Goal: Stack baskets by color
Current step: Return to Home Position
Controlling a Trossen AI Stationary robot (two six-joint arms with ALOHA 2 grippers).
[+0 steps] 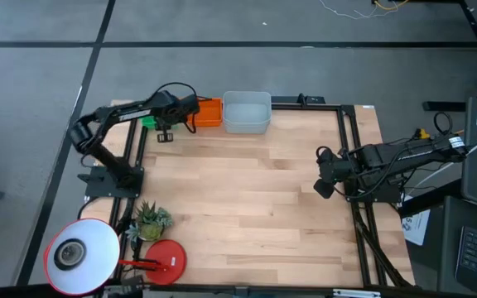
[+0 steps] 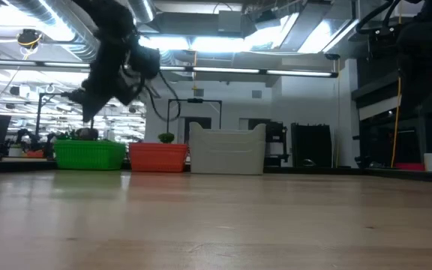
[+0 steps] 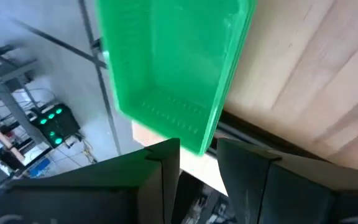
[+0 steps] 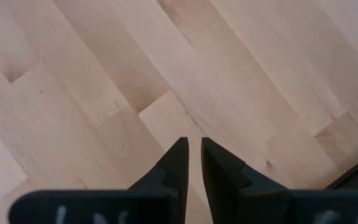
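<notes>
L tool (image 3: 199, 149) hangs over the green baskets (image 3: 166, 68), not touching them. Its fingers (image 3: 163, 171) are apart w/ a clear gap and nothing between them. Thru the L wrist cam I look down into the top green one, which is open and has nothing in it. It sits right at the counter (image 1: 255, 207) edge, w/ floor showing past it.

From overhead, all three colours line up along the far edge of the counter. Green is at the L end, mostly hidden under the L arm (image 1: 127, 112). The orange baskets (image 1: 209, 113) come next, and the grey baskets (image 1: 247, 112) are just beside orange. The low cam shows the same row: green, orange, then grey, which is taller and wider than the other two. Each colour reads as one pile, and I can't count the layers.

R tool (image 4: 194, 149) is well apart from the row, at the R side of the counter. It points down at bare wood, its fingers nearly together w/ only a thin slit, gripping nothing.

At the near L corner there's a small plant (image 1: 150, 220), a round red lamp base (image 1: 166, 258) and a white lamp head (image 1: 81, 255), all far from the baskets.
</notes>
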